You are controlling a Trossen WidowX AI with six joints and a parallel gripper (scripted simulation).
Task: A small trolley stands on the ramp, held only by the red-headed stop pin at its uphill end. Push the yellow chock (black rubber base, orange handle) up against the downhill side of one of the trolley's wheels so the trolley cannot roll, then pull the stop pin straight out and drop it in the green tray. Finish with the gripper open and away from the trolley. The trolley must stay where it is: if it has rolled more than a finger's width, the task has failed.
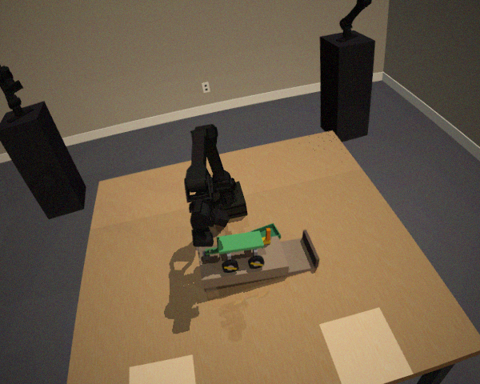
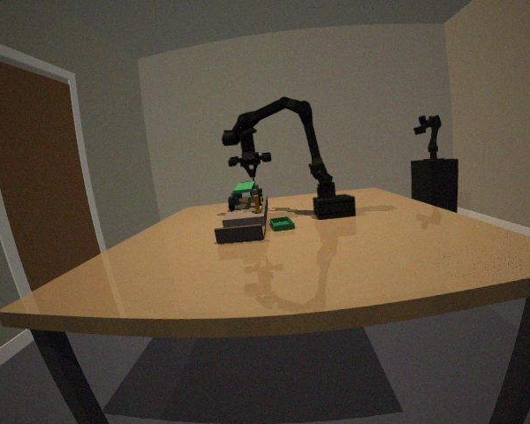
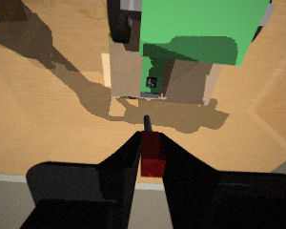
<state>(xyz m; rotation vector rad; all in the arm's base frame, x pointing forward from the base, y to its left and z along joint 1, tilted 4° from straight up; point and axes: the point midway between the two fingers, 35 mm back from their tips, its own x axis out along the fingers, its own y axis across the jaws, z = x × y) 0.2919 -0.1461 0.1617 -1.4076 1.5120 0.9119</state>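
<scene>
My gripper (image 2: 252,177) (image 3: 149,136) is shut on the stop pin (image 2: 252,171) (image 3: 153,164), by its red head. The grey shank points away from the fingers, clear of the trolley and above the ramp's uphill end. The green-topped trolley (image 1: 240,242) (image 2: 244,186) (image 3: 195,21) stands on the ramp (image 1: 275,260) (image 2: 243,220) (image 3: 191,86); its tongue at the uphill end shows a small dark fitting. The yellow chock with its orange handle (image 1: 268,234) (image 2: 256,202) stands upright on the ramp by the downhill far-side wheel; contact is hard to tell. The green tray (image 1: 277,231) (image 2: 283,228) shows no pin in it.
A dark end board (image 1: 310,250) (image 2: 239,234) stands across the ramp's low end. The tray lies beside the ramp, on the side of the arm's base (image 1: 234,202) (image 2: 334,207). Two pale sheets (image 1: 366,345) (image 1: 162,370) lie near the table's front edge.
</scene>
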